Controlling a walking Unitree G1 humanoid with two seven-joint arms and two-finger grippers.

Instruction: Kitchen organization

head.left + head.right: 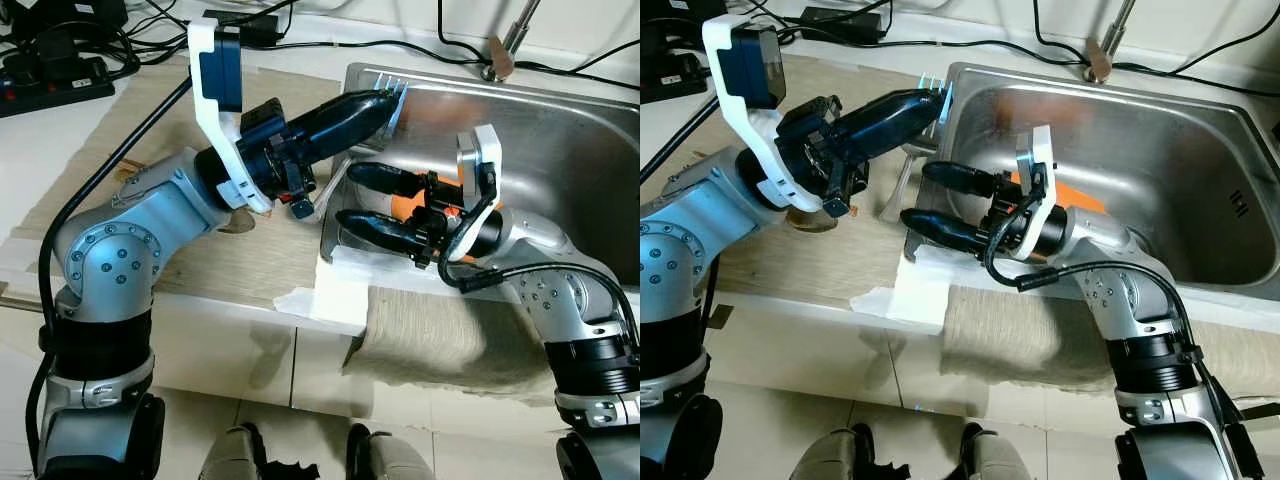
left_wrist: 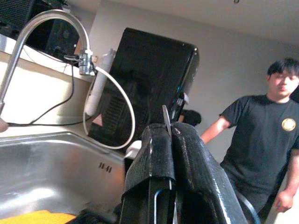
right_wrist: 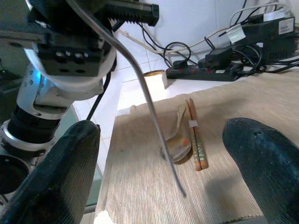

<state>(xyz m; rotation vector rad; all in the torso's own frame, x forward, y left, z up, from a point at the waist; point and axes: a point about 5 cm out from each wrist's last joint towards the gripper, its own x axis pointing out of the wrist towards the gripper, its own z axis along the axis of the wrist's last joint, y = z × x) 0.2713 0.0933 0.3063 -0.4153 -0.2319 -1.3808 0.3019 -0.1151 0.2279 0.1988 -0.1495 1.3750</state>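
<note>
The left pincer (image 1: 385, 100) is closed on a metal fork (image 1: 393, 98), with the tines projecting past the fingertips over the rim of the sink (image 1: 560, 120). The fork handle runs back and down from the grip, above the bench (image 1: 250, 250) just beside the sink's rim. The right pincer (image 1: 352, 195) stands wide open and empty, fingers pointing from the sink toward the bench across the same rim.

Handling judgement: the fork is light, rigid and smooth, so it can pivot or slip in a two-finger hold. The neck or mid-handle is the better place to grip, not the tines.

A spoon (image 3: 180, 142) and a pair of chopsticks (image 3: 195, 135) lie side by side on the mat (image 3: 219, 182), away from the sink.

Clearance: the sink rim is a hard raised edge between the two arms, and they work close together there. The open basin offers the most free room. A person (image 2: 261, 144) stands beyond the sink.
</note>
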